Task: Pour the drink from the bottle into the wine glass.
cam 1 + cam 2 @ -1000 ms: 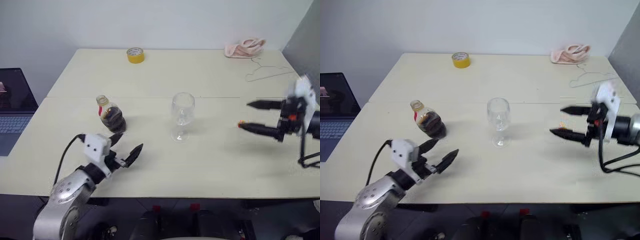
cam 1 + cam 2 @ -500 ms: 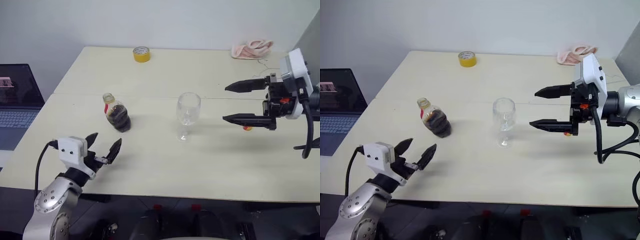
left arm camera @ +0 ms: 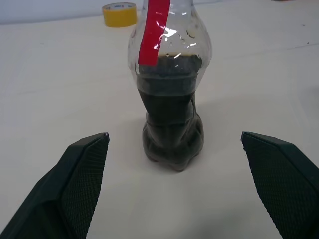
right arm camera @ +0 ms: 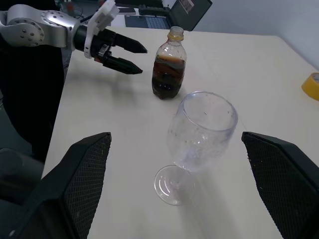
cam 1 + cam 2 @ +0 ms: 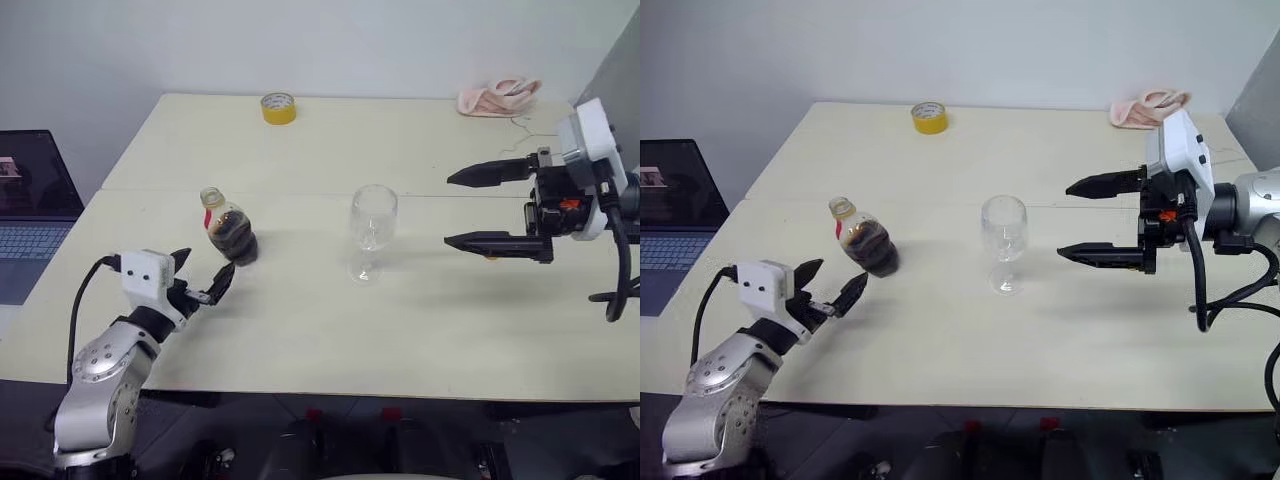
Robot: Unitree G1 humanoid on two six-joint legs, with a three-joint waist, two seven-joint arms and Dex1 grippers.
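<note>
Squat clear plastic bottle (image 5: 229, 232) of dark cola, upright left of the clear stemmed wine glass (image 5: 372, 231): centre your left gripper (image 5: 198, 277), fingers apart like the right gripper's (image 5: 473, 209), round its waist before closing.

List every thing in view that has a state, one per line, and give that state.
Small clear plastic bottle: upright, partly full of dark drink, not held.
Clear stemmed wine glass: upright, empty.
Left end effector: open, just short of the bottle.
Right end effector: open, beside the glass, holding nothing.
Yellow tape roll: lying flat.
Laptop: open, screen lit.
</note>
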